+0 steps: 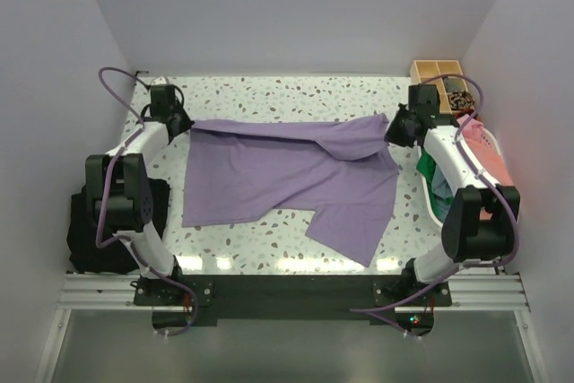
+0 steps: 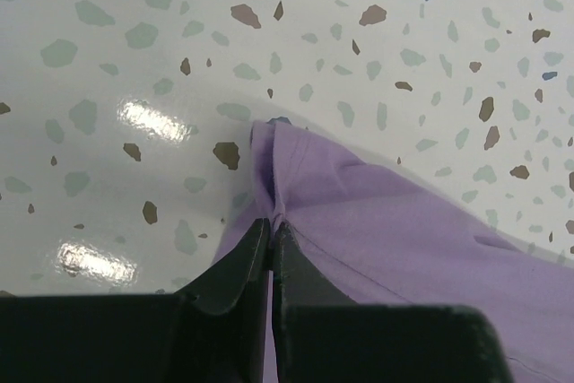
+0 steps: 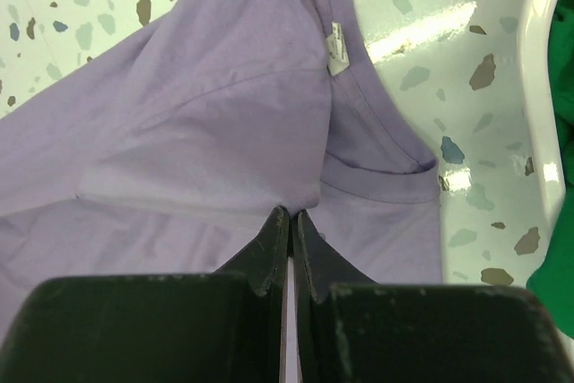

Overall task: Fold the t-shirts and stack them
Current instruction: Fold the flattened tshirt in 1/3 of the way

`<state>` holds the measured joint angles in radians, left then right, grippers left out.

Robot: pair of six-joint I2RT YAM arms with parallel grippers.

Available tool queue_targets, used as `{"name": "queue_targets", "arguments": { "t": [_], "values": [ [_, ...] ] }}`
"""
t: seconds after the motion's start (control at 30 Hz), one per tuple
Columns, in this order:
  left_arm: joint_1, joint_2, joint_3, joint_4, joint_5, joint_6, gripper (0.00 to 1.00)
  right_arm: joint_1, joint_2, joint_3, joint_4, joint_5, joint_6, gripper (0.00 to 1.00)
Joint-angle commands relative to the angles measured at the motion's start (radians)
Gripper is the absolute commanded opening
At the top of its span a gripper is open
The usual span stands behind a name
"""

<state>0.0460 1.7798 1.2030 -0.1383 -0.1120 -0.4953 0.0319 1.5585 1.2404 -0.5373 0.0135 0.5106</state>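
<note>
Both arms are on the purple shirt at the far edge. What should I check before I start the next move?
1. The left gripper is shut on a corner of the lavender t-shirt: ok.
2. The right gripper is shut on the cloth below the collar label: ok.
3. Shirt lying flat: not ok, its far right part is folded over itself.
4. One layer or several in each pinch: cannot tell.
5. The green shirt is inside the white basket, apart from the lavender one: ok.
</note>
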Motion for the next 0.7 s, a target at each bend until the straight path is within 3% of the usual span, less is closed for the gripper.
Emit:
{"name": "queue_targets", "arguments": {
  "t": [0.0,0.1,0.13,0.17,0.23,0.27,0.4,0.5,0.57,0.63,0.67],
  "values": [
    [0.009,0.013,0.023,-0.003,-0.018,0.026,0.02,-0.004,-0.002,-0.024,-0.038,0.040,-0.007,0.02],
    [0.009,0.030,0.027,-0.020,-0.011,0.018,0.08,-0.004,0.011,-0.027,-0.064,0.036,-0.017,0.08],
    [0.011,0.032,0.023,-0.027,-0.014,0.012,0.13,-0.004,0.014,-0.029,-0.079,0.040,-0.021,0.15],
    [0.011,0.033,0.021,-0.033,-0.031,0.012,0.28,-0.004,0.017,-0.025,-0.091,0.049,-0.024,0.23],
    [0.011,0.030,0.027,-0.056,-0.061,0.008,0.43,-0.004,0.006,-0.024,-0.116,0.121,-0.027,0.41],
    [0.011,0.029,0.030,-0.061,-0.069,0.006,0.49,-0.003,-0.001,-0.022,-0.122,0.138,-0.029,0.43],
    [0.011,0.000,0.056,-0.087,-0.087,-0.008,0.56,-0.003,-0.083,-0.012,-0.122,0.198,-0.030,0.46],
    [0.011,-0.032,0.063,-0.061,-0.052,-0.025,0.57,-0.003,-0.094,-0.013,-0.034,0.117,-0.052,0.46],
    [0.011,-0.054,0.059,-0.023,0.030,-0.040,0.59,-0.003,-0.058,0.016,0.016,0.030,-0.047,0.46],
    [0.009,-0.051,0.055,0.054,0.149,-0.075,0.74,-0.004,0.044,0.071,0.048,-0.016,-0.035,0.46],
    [0.009,-0.022,0.059,0.074,0.187,-0.095,0.74,-0.003,0.084,0.085,0.057,-0.086,-0.024,0.46]
  ]
}}
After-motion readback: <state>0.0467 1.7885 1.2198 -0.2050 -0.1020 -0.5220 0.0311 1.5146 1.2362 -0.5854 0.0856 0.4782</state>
